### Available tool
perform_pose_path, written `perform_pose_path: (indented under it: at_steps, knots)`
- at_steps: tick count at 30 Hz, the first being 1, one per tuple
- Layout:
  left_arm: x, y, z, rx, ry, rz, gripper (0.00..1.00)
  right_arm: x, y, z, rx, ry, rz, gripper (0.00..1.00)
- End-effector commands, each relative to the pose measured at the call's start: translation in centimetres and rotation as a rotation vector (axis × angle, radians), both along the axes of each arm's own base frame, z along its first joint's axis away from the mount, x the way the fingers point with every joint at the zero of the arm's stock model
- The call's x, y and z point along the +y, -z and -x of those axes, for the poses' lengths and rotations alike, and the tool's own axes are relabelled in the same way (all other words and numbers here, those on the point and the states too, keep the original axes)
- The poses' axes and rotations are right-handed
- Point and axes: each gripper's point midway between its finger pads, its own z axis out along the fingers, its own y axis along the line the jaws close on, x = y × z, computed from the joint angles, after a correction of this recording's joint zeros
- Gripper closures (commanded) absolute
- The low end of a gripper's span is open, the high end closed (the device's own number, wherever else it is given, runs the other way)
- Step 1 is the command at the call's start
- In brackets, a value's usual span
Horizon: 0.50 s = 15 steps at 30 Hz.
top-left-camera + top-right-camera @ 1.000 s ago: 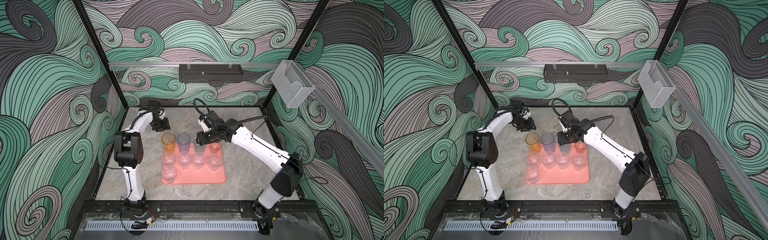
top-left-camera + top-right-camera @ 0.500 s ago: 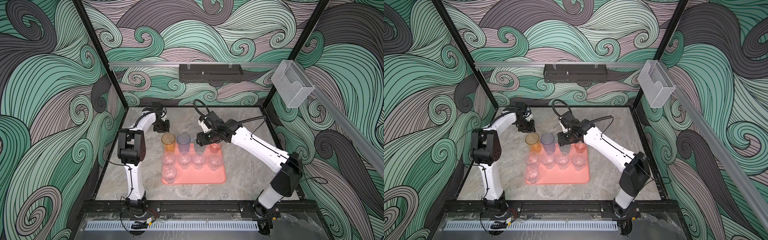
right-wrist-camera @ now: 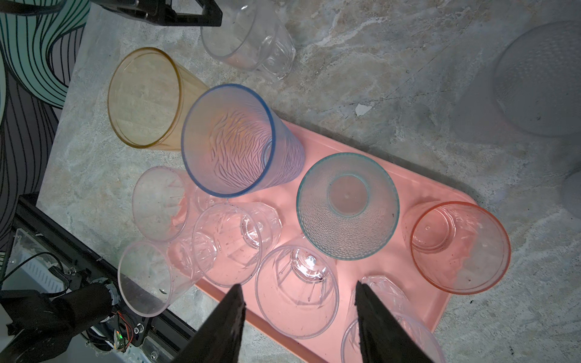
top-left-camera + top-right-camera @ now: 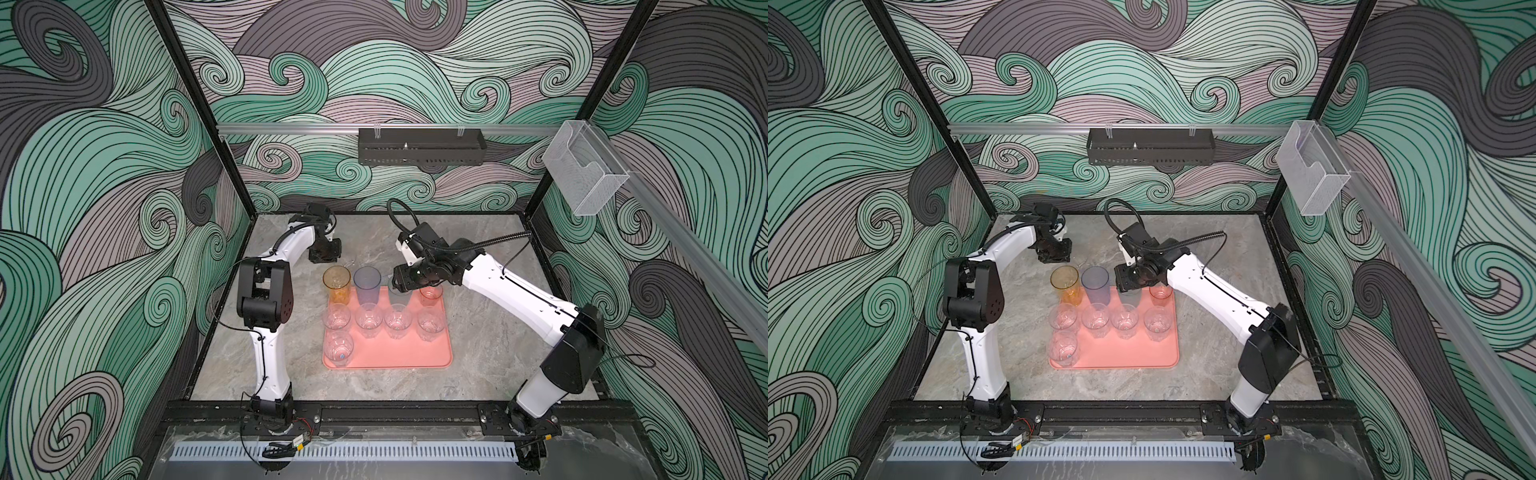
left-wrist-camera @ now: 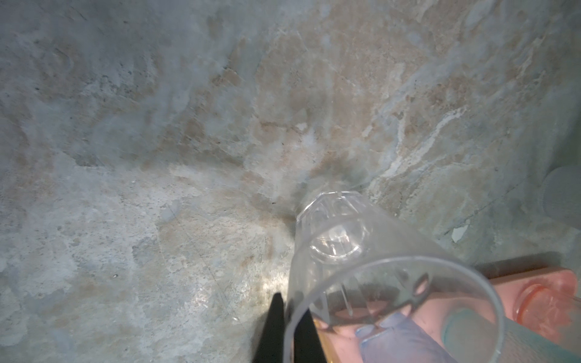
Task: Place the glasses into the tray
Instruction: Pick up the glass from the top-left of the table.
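The salmon-pink tray (image 4: pixel 399 353) (image 4: pixel 1133 353) (image 3: pixel 317 138) lies mid-table. On it stand a blue-violet glass (image 4: pixel 367 284) (image 3: pixel 229 138), a teal glass (image 3: pixel 347 206), a short reddish glass (image 4: pixel 431 293) (image 3: pixel 460 248) and several short clear glasses (image 4: pixel 369 318). An amber glass (image 4: pixel 337 282) (image 3: pixel 144 97) stands at its far left corner. Behind the tray, my left gripper (image 4: pixel 328 255) (image 5: pixel 290 330) is shut on the wall of a short clear glass (image 5: pixel 361 267) (image 3: pixel 248 41) on the table. My right gripper (image 4: pixel 401 286) (image 3: pixel 298 314) hangs open above the tray and holds nothing.
A black perforated basket (image 4: pixel 419 145) hangs on the back wall. A clear acrylic box (image 4: pixel 584 174) is mounted on the right rail. Patterned walls and black frame posts close in the marble table (image 4: pixel 478 374).
My left gripper has come down a little and closed on the clear glass's wall. The right arm and the glasses on the tray have not moved.
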Motion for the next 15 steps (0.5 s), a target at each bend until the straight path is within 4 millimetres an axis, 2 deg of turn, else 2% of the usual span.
perform_pose_path:
  at_steps: [1,15]
  knots:
    - [-0.5,-1.5,-0.6,-0.046,0.002,0.01,1.0,-0.4,-1.0,0.1,-0.015,0.013,-0.027,0.42]
    - [-0.7,-3.3,-0.8,-0.091,-0.004,0.019,1.0,-0.7,-1.0,0.2,-0.023,0.024,-0.025,0.42]
